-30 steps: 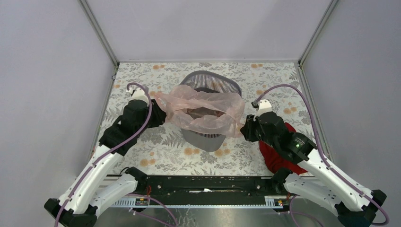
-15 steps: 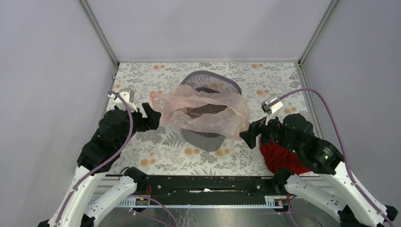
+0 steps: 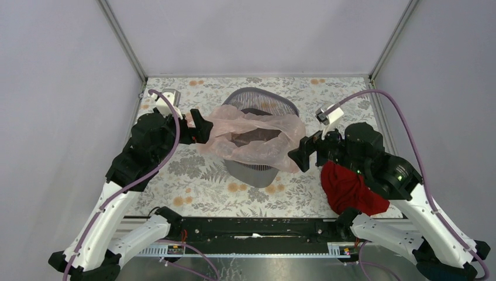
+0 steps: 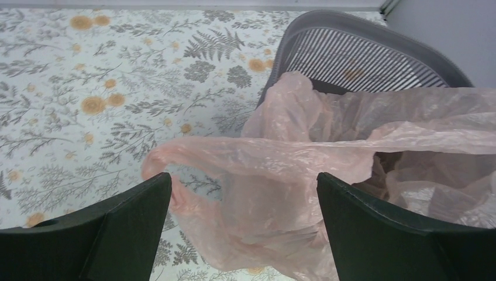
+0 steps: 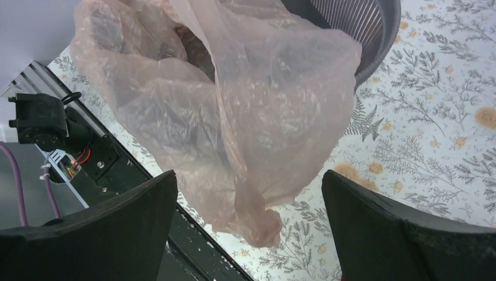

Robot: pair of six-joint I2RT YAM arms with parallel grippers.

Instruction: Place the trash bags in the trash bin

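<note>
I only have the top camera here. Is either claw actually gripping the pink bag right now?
Observer: No. In the left wrist view the left claw stands wide open, and a loose fold of the trash bag lies between its fingers, not pinched.
Operator: And the right side?
Observer: In the right wrist view the right claw is wide open too. The bag's lower corner hangs free between its fingers, drooping outside the trash bin above the table.

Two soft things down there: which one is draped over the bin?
The translucent pale-pink trash bag, hanging across the near rim of the trash bin. The dark red cloth lies off to the right, apart from the bin.
</note>
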